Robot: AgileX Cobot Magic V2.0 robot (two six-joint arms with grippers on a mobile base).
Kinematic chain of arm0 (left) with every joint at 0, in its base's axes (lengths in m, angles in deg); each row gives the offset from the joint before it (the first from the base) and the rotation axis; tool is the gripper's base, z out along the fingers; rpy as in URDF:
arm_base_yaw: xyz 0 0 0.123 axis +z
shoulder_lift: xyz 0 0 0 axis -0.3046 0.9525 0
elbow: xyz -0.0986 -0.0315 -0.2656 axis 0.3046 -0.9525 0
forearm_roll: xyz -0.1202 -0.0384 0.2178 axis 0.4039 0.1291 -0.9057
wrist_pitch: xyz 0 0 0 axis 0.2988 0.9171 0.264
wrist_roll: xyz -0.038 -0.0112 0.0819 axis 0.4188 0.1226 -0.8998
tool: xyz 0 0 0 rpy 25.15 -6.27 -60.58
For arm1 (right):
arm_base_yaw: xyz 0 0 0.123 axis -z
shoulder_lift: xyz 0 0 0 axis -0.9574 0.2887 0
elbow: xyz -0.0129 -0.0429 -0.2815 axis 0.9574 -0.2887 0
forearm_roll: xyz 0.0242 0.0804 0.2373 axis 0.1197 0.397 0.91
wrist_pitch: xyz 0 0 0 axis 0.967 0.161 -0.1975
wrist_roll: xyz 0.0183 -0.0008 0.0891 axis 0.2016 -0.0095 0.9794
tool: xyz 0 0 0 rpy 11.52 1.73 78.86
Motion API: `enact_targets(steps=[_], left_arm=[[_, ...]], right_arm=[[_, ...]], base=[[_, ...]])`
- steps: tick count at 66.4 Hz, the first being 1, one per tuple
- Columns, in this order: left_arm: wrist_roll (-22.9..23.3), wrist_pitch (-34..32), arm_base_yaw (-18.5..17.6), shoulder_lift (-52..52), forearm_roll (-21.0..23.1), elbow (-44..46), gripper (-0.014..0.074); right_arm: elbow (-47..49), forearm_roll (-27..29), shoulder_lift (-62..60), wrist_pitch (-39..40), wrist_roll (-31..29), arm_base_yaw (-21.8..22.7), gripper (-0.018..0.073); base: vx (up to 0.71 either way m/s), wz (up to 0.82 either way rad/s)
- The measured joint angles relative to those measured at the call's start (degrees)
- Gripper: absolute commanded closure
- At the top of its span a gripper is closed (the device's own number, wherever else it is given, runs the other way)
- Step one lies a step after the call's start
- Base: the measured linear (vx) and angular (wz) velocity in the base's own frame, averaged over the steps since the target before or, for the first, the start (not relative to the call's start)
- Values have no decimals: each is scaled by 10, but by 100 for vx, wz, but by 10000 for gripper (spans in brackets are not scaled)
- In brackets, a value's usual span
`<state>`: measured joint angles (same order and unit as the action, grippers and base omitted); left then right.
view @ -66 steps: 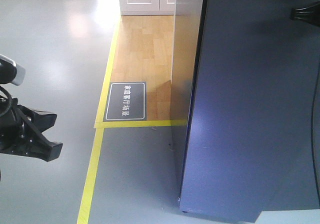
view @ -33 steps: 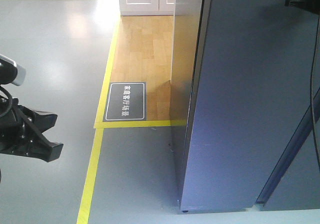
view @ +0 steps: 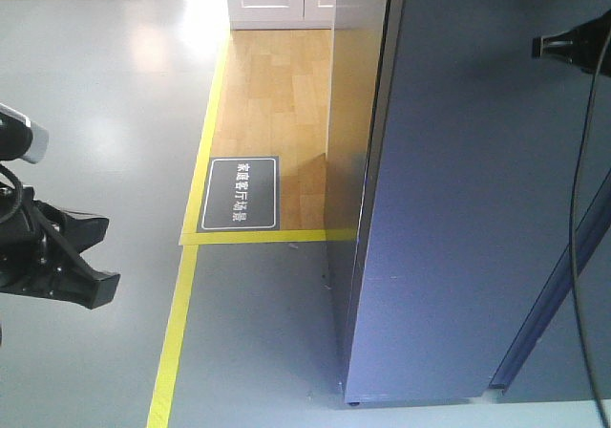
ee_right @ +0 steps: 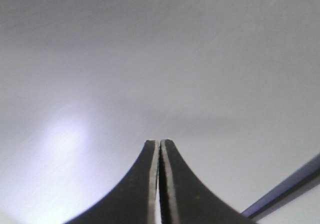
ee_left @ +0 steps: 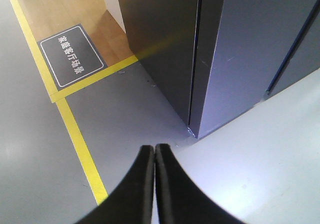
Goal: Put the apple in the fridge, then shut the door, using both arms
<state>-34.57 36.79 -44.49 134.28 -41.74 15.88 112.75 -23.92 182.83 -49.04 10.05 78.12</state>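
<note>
Yellow floor tape [view: 177,332] lies left of the fridge [view: 477,208]; both claws [ee_left: 154,151] [ee_right: 160,144] clenched, empty.

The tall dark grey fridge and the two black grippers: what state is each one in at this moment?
Tall dark grey fridge: upright, interior not visible.
Smooth dark grey fridge door: fully shut.
Black left gripper: shut, empty, off to the fridge's left above the floor.
Black right gripper: shut, empty, tips close to the door's face.
</note>
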Motion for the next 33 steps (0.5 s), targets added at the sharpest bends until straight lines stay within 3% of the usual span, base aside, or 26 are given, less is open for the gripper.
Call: enact_targets(steps=[15,33], left_arm=[[0,0,0,0,0,0,603],[0,0,0,0,0,0,603]], right_arm=[[-167,4,-143,24,-24,-62,562],[-326,-7,-294,-30,-1,-83,562]], base=[[0,0],[0,0]])
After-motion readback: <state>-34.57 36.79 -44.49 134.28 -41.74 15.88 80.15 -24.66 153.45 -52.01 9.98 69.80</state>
